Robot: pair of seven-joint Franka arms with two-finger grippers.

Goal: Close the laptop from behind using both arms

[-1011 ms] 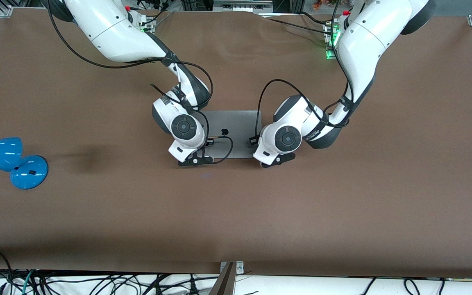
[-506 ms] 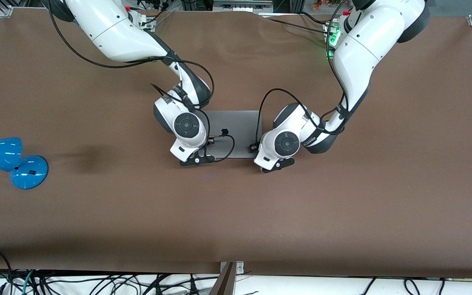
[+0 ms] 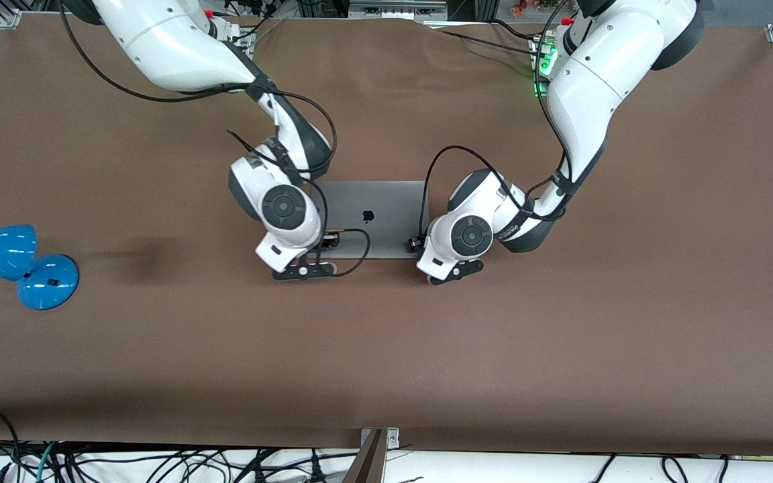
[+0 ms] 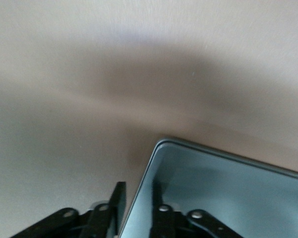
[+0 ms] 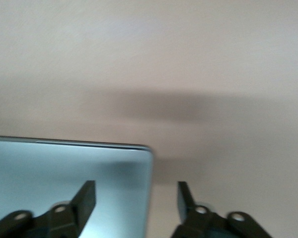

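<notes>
The laptop (image 3: 373, 218) lies shut and flat on the brown table, its grey lid and black apple logo facing up. My right gripper (image 3: 304, 270) hangs low over the laptop's front-camera-side corner at the right arm's end. In the right wrist view the gripper (image 5: 136, 184) is open, its fingers straddling the lid's side edge (image 5: 64, 163). My left gripper (image 3: 455, 270) hangs over the matching corner at the left arm's end. In the left wrist view it (image 4: 140, 198) is open too, one finger over the lid (image 4: 223, 188) and one over the table.
A blue desk lamp (image 3: 24, 265) lies on the table toward the right arm's end. A box with a green light (image 3: 542, 64) sits by the left arm's base. Black cables loop from both wrists over the lid.
My right arm's hand has shifted toward its own end of the table, uncovering the apple logo. My left arm has shifted only slightly. The laptop lies as before.
</notes>
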